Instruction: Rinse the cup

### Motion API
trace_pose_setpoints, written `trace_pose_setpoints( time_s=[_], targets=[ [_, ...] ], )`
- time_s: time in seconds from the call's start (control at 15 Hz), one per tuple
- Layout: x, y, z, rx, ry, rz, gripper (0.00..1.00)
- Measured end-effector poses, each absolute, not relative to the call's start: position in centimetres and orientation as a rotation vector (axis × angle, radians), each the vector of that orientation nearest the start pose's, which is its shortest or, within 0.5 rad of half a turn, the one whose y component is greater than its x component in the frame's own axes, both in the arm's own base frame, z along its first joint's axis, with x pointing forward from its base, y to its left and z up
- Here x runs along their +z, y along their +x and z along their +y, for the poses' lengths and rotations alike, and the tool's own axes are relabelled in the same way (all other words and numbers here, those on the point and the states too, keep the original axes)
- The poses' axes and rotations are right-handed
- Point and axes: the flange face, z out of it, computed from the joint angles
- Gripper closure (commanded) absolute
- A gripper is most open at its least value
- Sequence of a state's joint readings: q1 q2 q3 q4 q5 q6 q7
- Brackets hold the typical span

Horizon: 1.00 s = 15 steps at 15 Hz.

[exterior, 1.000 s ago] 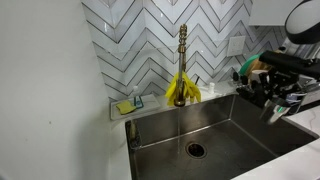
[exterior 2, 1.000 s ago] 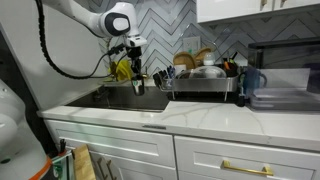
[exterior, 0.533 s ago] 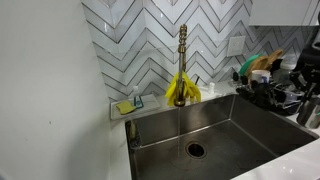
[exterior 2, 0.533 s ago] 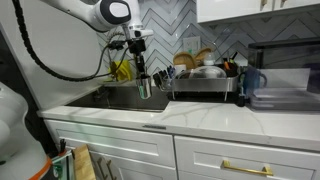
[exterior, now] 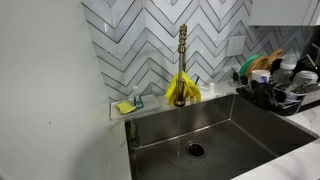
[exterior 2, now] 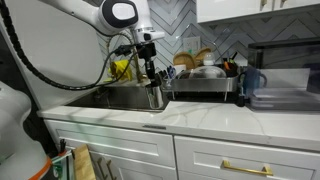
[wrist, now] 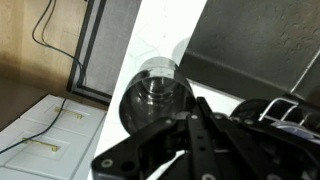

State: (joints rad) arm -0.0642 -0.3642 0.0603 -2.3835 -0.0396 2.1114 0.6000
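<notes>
The cup (exterior 2: 155, 97) is a stainless steel tumbler. My gripper (exterior 2: 152, 82) is shut on its rim and holds it upright just over the sink's front right corner, by the white counter. In the wrist view the cup (wrist: 150, 92) shows mouth-on, with the dark fingers of the gripper (wrist: 188, 122) against its side. The gold faucet (exterior: 183, 45) stands at the back of the steel sink (exterior: 230, 125), and a thin stream of water (exterior: 180, 125) runs down to the drain (exterior: 194, 150). Arm and cup are out of that exterior view.
A dish rack (exterior 2: 205, 80) full of dishes stands on the counter right of the sink; it also shows in an exterior view (exterior: 275, 92). Yellow gloves (exterior: 182, 90) hang on the faucet. A sponge (exterior: 125, 107) lies on the back ledge. A blue mug (exterior 2: 250, 82) stands further right.
My gripper has carried the cup away from the faucet, out over the sink's front right corner. It has left the view that faces the faucet.
</notes>
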Motion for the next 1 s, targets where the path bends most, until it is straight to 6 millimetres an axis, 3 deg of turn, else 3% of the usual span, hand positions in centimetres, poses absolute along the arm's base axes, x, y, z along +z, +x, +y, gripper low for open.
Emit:
trace_pose_setpoints(
  time_s=[0.27,0.6,1.0],
  targets=[
    [44.8,44.1,-2.1,-0.181,-3.004,0.972,0.99],
    [43.7,43.9,-4.5,-0.235,-2.958,1.049,0.99],
    [42.6,43.5,-5.6,-0.259,-2.919,1.102,0.99]
  ],
)
